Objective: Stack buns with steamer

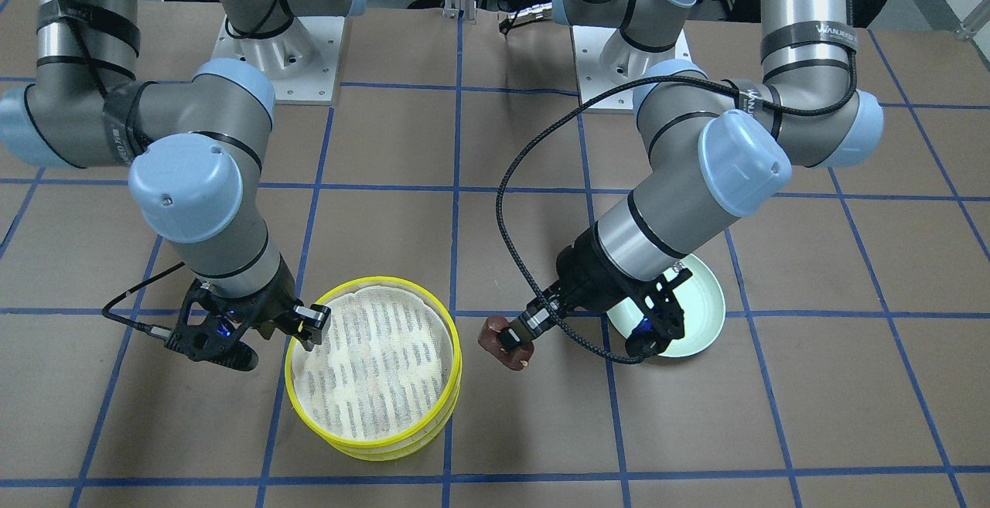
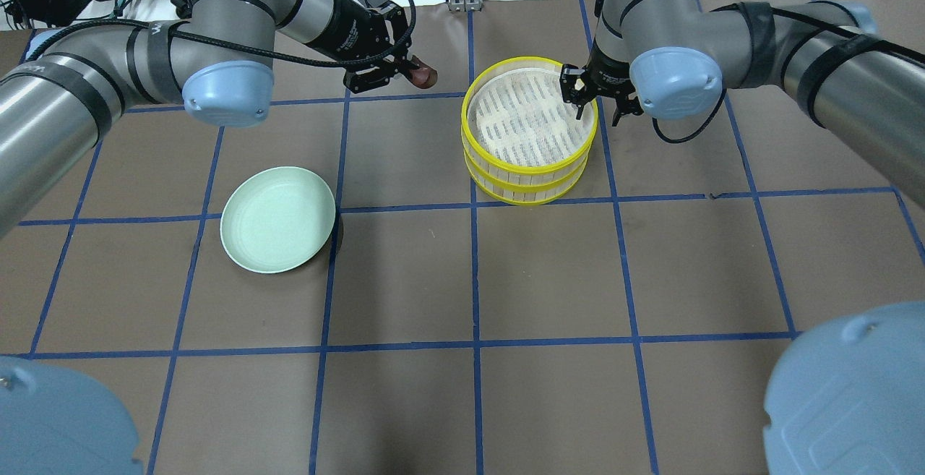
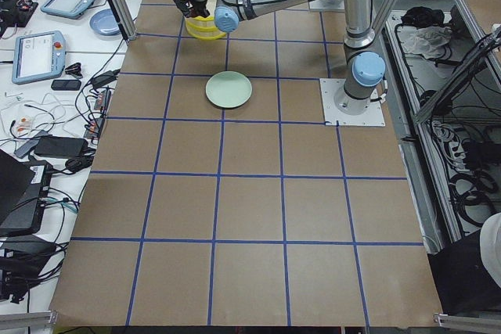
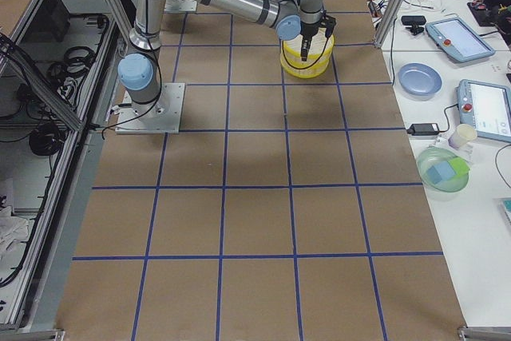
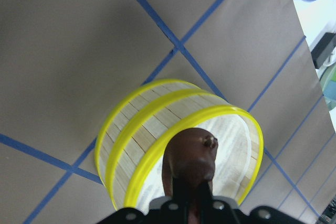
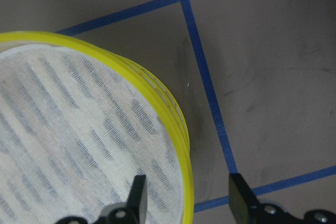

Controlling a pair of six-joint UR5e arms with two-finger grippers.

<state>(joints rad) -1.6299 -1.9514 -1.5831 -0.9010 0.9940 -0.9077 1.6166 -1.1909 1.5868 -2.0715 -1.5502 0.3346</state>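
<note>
Your left gripper (image 1: 512, 338) is pinching the dark reddish-brown oval bun (image 5: 190, 150) by one end. It seems to hold the bun off the brown paper-covered worktop (image 2: 549, 280), just beside the two-tier round wooden steamer with bright yellow rims (image 2: 527, 180) but not yet over it. The tiers sit stacked, and the top tier's white slatted-looking liner (image 6: 68, 129) is bare. Your right gripper (image 6: 186, 192) is spread wide astride the top rim on the side away from the bun, with one finger over the liner and one outside the wall. The pale green round plate (image 2: 278, 218) lies well apart, and no cream bun shows in any view.

Watch the height as you bring the bun across. Come in low and it will likely catch the raised rim, which could knock it out of that end-on pinch or push the top tier askew on the lower one. The right finger hanging over the liner also narrows the landing room, so a nudge or a closing there could tip the tier. Let go from too high and the bun may roll to the edge
</note>
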